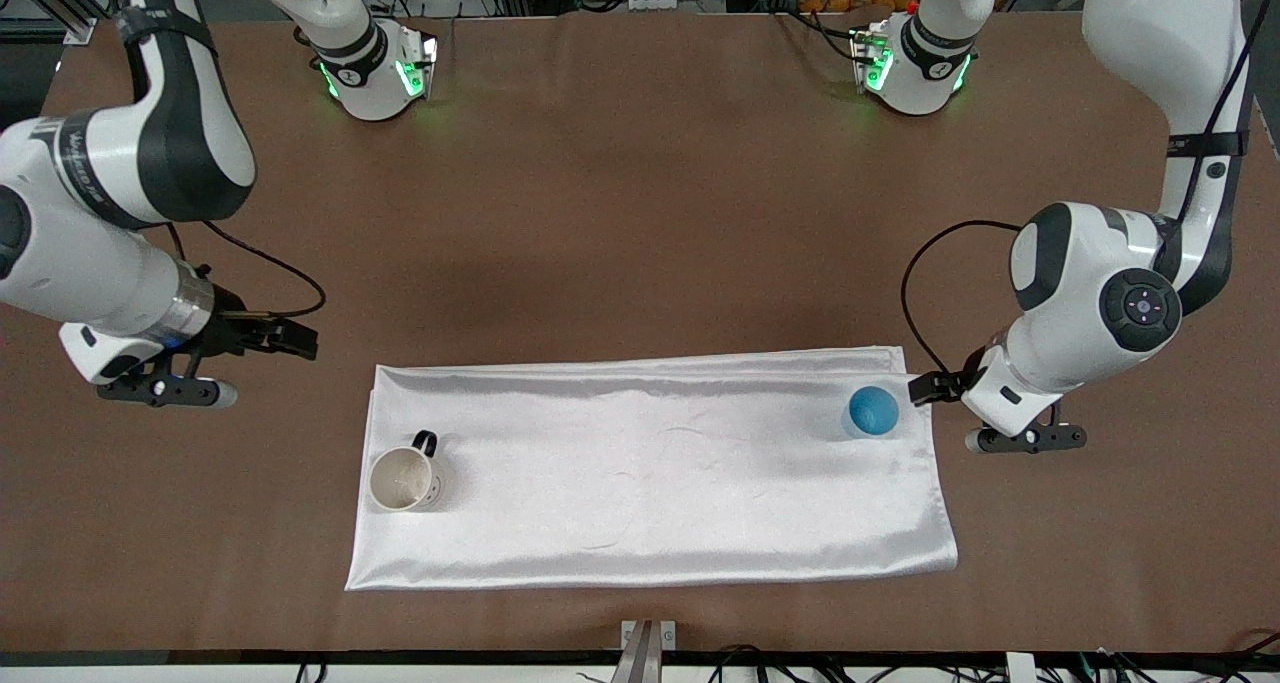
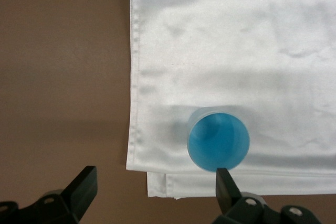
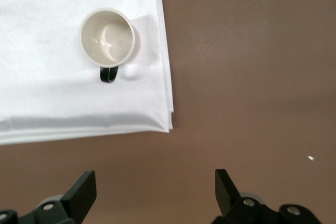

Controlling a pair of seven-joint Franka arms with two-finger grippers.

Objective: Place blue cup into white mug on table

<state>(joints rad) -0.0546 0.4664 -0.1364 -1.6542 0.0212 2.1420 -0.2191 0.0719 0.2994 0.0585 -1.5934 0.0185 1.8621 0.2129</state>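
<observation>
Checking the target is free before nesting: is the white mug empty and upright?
Empty and upright. The white mug stands on the white cloth with its mouth up; the right wrist view shows its bare inside bottom.

Bright-blue cup (image 1: 873, 410), cream mug (image 1: 402, 479), brown table (image 1: 640, 213)

I see both arms held well above the table, left claw (image 1: 1020, 439) and right claw (image 1: 170, 391) each spread wide, gripping nothing.

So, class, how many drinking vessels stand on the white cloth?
2. The white mug stands toward the right arm's end of the cloth; the blue cup stands toward the left arm's end, farther from the front camera. None appears hidden.
</observation>
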